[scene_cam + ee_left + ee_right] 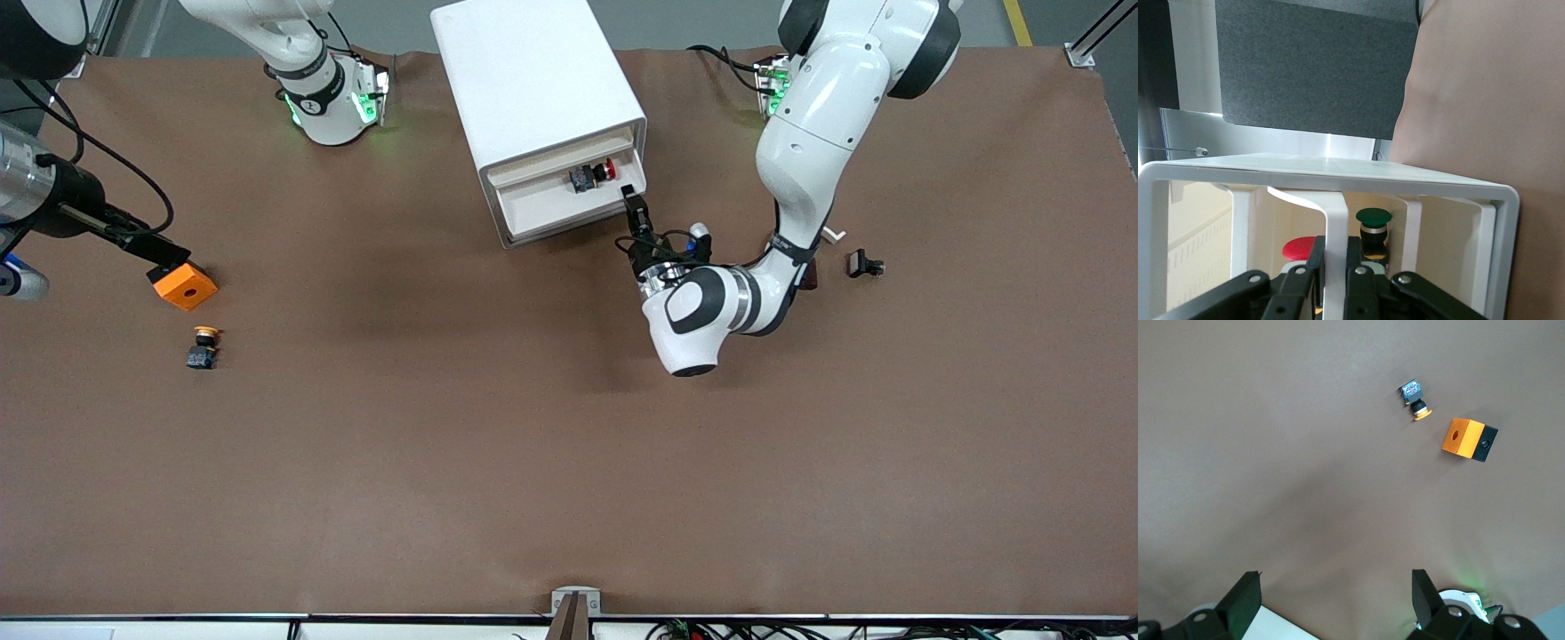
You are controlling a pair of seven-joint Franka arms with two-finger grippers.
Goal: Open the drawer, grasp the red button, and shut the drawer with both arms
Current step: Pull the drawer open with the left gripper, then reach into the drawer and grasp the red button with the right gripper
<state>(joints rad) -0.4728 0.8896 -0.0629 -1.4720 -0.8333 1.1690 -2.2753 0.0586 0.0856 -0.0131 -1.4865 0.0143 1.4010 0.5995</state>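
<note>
The left arm (805, 160) is seen reaching down from its base and folding back at the elbow, so that its wrist lies level and aims at the front of the white cabinet (533, 89). The left gripper (633, 201) is clamped on the white handle (1335, 247) of the drawer (560, 197), which stands partly pulled out at the cabinet's front. The button (593, 174) is found lying on its side inside the drawer, its long axis running along the drawer front, with the red cap turned toward the left arm's end of the table. In the left wrist view a second button with a green cap (1373, 216) is shown just beside it. The right gripper (1331, 600) is held high above the table with its fingers spread wide and nothing between them. An orange cube (185, 286) and a yellow-capped button (204, 346) are set near each other toward the right arm's end. A small black part (864, 264) is lying by the left arm.
</note>
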